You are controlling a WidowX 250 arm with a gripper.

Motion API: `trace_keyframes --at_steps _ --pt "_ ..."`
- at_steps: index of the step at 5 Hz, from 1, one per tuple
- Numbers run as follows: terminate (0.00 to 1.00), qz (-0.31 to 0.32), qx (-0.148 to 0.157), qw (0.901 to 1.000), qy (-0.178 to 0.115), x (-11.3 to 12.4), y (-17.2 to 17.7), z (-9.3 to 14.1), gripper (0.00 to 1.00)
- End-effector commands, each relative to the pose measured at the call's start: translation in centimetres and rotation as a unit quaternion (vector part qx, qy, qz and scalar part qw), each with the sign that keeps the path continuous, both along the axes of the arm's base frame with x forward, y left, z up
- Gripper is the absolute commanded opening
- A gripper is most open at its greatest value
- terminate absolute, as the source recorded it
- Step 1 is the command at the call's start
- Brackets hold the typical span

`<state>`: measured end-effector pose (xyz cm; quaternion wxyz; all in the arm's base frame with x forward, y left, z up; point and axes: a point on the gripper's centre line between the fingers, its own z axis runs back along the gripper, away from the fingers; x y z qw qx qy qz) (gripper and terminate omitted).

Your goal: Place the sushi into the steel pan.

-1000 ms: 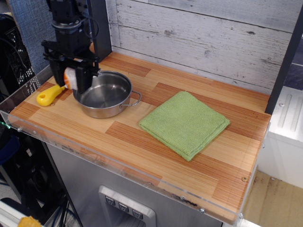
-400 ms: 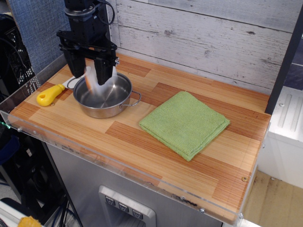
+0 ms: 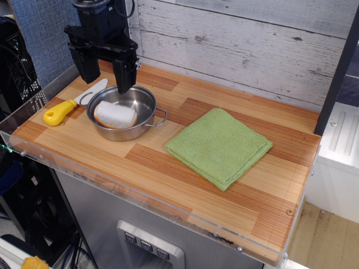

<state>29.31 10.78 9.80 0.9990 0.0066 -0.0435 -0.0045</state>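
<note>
The sushi (image 3: 115, 114), a white ribbed block with an orange underside, lies on its side inside the steel pan (image 3: 145, 119) at the left of the wooden table. My gripper (image 3: 105, 73) hangs above the pan's back left rim. Its two black fingers (image 3: 124, 74) are spread apart and hold nothing.
A yellow-handled knife (image 3: 60, 112) lies left of the pan, its blade running behind the pan's left handle. A folded green cloth (image 3: 219, 147) lies in the middle of the table. A plank wall stands behind. A clear plastic rim runs along the table's front edge.
The gripper carried the sushi from the pan's left rim over the pan, opened, and the sushi dropped into the pan. The gripper has since risen slightly.
</note>
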Motion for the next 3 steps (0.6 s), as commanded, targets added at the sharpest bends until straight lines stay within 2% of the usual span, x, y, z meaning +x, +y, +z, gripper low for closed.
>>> trace_keyframes --at_steps 1,2,3 --pt "0.00 -0.028 0.013 0.9985 -0.045 -0.46 -1.57 5.31 1.00" --pt "0.00 -0.002 0.040 0.9992 0.005 -0.71 -1.54 5.20 1.00" --pt "1.00 -0.002 0.040 0.9992 0.005 -0.71 -1.54 5.20 1.00"
